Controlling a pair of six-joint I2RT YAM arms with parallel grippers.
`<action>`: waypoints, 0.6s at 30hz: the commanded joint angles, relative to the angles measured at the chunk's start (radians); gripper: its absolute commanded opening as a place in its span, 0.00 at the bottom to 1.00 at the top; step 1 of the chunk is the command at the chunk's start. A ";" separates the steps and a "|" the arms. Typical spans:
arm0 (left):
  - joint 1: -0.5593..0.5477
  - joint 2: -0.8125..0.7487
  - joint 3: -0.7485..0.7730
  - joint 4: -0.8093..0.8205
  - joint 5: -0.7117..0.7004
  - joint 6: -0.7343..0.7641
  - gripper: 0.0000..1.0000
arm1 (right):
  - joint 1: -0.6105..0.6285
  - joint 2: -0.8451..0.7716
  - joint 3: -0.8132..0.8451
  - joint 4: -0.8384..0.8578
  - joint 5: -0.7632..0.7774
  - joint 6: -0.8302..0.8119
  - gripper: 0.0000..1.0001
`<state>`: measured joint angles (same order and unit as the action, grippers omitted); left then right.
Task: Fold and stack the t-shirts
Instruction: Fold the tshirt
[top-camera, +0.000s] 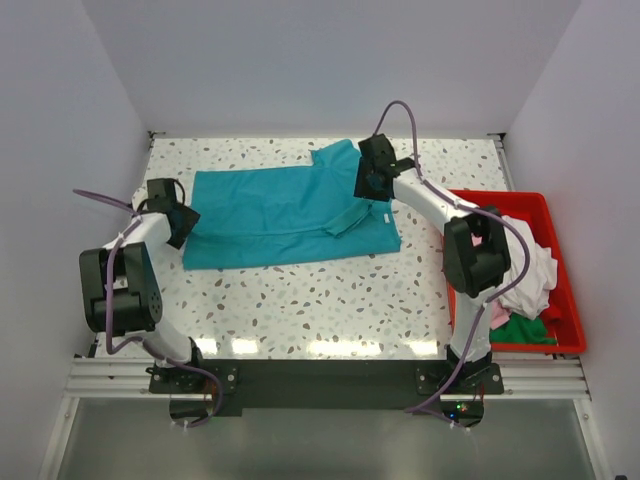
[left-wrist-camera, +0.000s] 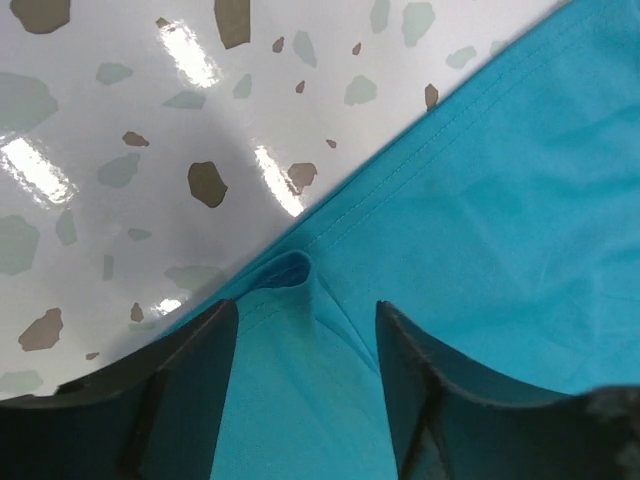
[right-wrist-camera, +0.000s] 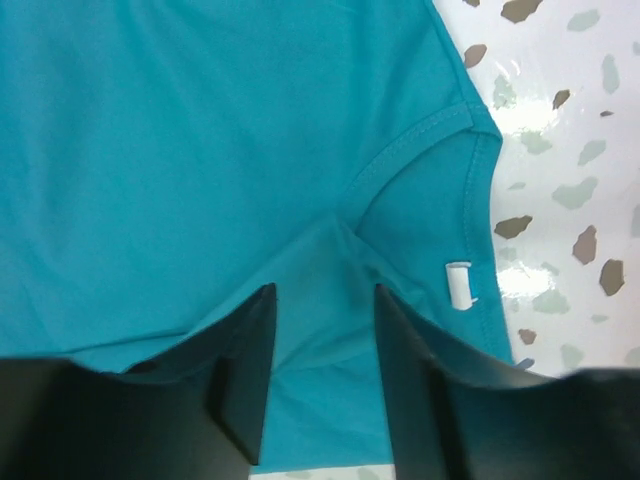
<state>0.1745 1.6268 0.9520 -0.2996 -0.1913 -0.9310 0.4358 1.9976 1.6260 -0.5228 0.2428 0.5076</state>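
Note:
A teal t-shirt (top-camera: 280, 215) lies folded lengthwise on the speckled table, its collar end to the right and a sleeve sticking out at the far side. My left gripper (top-camera: 185, 222) sits at the shirt's left edge. In the left wrist view it (left-wrist-camera: 306, 305) is open, its fingers either side of a small pucker in the hem (left-wrist-camera: 290, 268). My right gripper (top-camera: 369, 188) is over the collar end. In the right wrist view it (right-wrist-camera: 325, 290) is open astride a cloth ridge, beside the white neck label (right-wrist-camera: 459, 285). More t-shirts lie in the bin: white (top-camera: 530, 265), pink (top-camera: 497, 315), green (top-camera: 525, 330).
A red plastic bin (top-camera: 500, 197) stands at the table's right edge, behind my right arm's elbow. White walls close in the table at the back and both sides. Bare speckled tabletop (top-camera: 330, 300) shows between the shirt and the arm bases.

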 joint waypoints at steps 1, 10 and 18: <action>0.031 -0.028 0.028 0.040 0.018 0.024 0.65 | -0.006 -0.005 0.057 0.004 -0.014 -0.004 0.50; 0.019 -0.183 -0.117 0.059 0.055 0.038 0.69 | 0.026 -0.155 -0.161 0.092 -0.017 0.023 0.52; -0.131 -0.251 -0.255 0.088 0.016 0.008 0.53 | 0.147 -0.159 -0.287 0.149 0.013 0.062 0.27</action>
<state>0.0925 1.4044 0.7189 -0.2638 -0.1604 -0.9222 0.5518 1.8629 1.3510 -0.4404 0.2379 0.5419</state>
